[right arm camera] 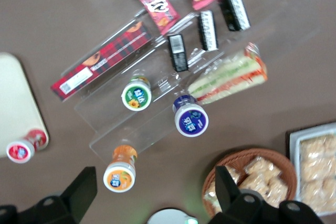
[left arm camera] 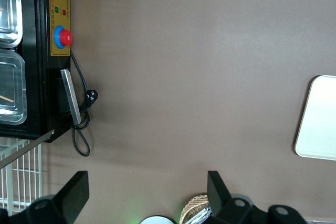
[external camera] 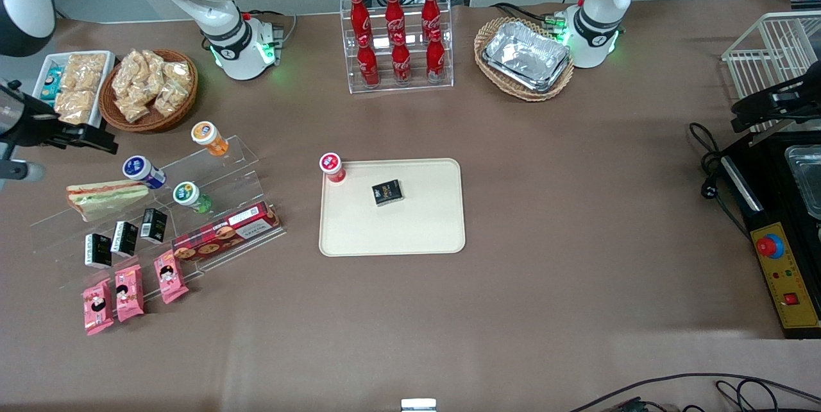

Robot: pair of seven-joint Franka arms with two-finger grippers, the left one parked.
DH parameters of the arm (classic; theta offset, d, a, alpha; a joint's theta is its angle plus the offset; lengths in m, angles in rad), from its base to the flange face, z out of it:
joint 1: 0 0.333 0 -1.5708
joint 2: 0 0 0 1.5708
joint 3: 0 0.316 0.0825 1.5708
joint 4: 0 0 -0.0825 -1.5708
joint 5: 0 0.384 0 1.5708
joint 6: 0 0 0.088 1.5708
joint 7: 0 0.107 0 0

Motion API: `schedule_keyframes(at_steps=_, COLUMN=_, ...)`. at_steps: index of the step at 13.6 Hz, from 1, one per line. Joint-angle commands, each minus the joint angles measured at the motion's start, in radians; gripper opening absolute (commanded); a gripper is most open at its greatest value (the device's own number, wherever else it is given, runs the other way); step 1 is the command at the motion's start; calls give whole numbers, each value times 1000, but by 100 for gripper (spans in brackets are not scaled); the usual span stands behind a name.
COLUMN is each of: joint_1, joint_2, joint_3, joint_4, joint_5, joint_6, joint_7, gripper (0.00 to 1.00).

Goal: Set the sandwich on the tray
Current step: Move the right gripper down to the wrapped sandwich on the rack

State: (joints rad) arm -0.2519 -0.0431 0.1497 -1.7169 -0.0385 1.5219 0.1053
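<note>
Clear-wrapped, the sandwich is lying on the acrylic display step, reachable from above. The gripper is hovering high with fingers spread wide, empty; the tray is waiting well apart.

Your gripper hangs high and off to the side of the sandwich; the tray sits well apart toward the parked arm.

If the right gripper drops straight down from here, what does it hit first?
Probably the orange-capped bottle on the clear display stand, roughly beneath the open gripper; depth is unclear. The sandwich lies off that line.
</note>
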Motion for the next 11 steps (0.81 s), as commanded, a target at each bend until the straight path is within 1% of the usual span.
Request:
schedule_keyframes(at_steps=1, joint_1=0, joint_2=-6, joint_3=-25, joint_4=13, joint_5=26, joint_6=4, joint_7=235, gripper=100)
schedule_keyframes(at_steps=5, joint_1=-3, joint_2=5, joint_3=-41, joint_4=11, joint_5=31, joint_6=40, joint_7=551, gripper=100)
schedule_keyframes(at_steps=9, joint_1=-9, joint_2=45, joint_3=-61, joint_4=-6, joint_5=31, joint_6=69, joint_7=736, gripper=100)
schedule_keyframes(at_steps=11, joint_1=-30, joint_2=55, joint_3=-70, joint_4=-38, joint_5=34, joint_6=101, joint_7=778, gripper=100)
